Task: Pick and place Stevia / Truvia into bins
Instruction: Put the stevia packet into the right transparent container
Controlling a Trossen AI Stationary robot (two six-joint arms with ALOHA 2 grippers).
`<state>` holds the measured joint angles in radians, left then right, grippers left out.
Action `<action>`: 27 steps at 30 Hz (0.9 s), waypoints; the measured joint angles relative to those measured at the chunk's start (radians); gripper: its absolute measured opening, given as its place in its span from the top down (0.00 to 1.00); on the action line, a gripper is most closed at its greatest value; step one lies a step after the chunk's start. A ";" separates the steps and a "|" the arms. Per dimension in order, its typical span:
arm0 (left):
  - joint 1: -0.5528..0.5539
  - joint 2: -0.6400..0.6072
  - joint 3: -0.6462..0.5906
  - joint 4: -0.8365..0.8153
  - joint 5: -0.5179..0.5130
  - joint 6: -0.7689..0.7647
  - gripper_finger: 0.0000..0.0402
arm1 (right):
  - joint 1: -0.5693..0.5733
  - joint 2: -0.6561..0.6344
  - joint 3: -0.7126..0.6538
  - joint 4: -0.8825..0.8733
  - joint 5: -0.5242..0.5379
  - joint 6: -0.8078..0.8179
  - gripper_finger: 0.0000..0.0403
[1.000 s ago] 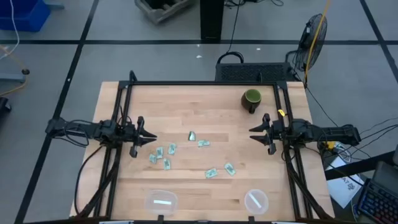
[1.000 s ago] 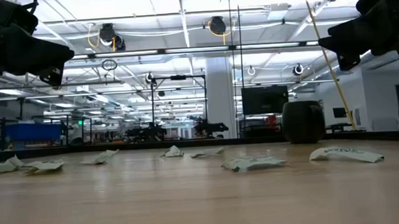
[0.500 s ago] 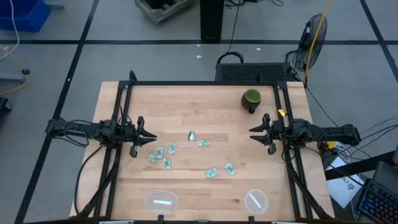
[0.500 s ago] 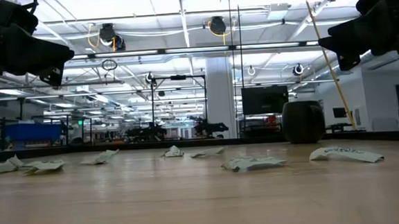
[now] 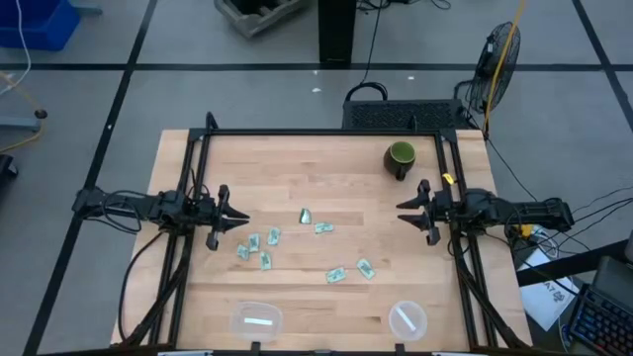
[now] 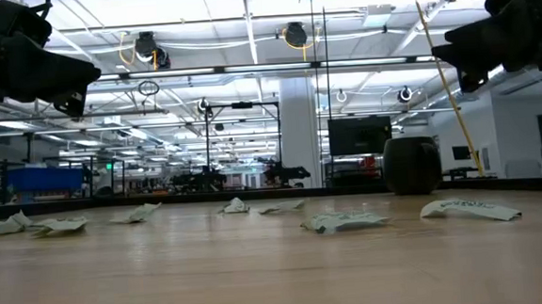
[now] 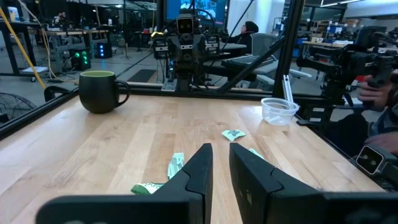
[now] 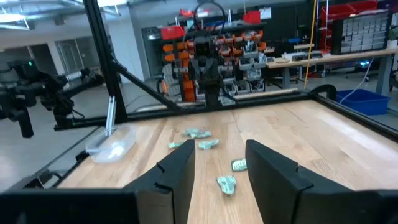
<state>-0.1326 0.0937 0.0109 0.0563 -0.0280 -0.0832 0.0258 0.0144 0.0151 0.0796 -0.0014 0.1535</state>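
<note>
Several pale green and white Stevia sachets (image 5: 274,235) lie flat and scattered on the middle of the wooden table, also seen in the low view (image 6: 341,221). A clear rounded-rectangular bin (image 5: 257,319) and a clear round bin (image 5: 406,318) stand at the near edge, each with a white stick in it. My left gripper (image 5: 242,220) hovers at the table's left side, its fingers (image 7: 199,171) only narrowly apart. My right gripper (image 5: 400,211) hovers at the right side, partly open (image 8: 221,162). Neither touches anything.
A dark green mug (image 5: 400,156) stands upright near the far right corner, just beyond my right gripper. A black frame rail (image 5: 326,133) runs around the table. Bare wood lies between the sachets and the bins.
</note>
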 joint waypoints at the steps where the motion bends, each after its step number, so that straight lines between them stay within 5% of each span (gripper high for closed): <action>1: 0.000 0.000 0.000 0.000 0.000 0.000 0.86 | 0.000 0.000 0.000 0.020 0.000 0.011 0.67; 12: 0.000 0.000 0.000 0.000 0.000 0.000 0.86 | 0.001 0.008 0.000 0.233 0.110 0.112 0.67; 19: 0.000 0.000 0.000 0.000 0.000 0.000 0.86 | 0.000 0.126 0.000 0.372 0.200 0.207 0.67; 23: 0.000 0.000 0.000 0.000 0.000 0.000 0.86 | 0.028 0.260 0.028 0.443 -0.015 0.293 0.67; 27: 0.000 0.000 0.000 0.000 0.000 0.000 0.86 | 0.125 0.457 0.075 0.431 0.031 0.307 0.67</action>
<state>-0.1322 0.0935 0.0109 0.0563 -0.0280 -0.0832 0.1513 0.4715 0.0904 0.5105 0.0297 0.4610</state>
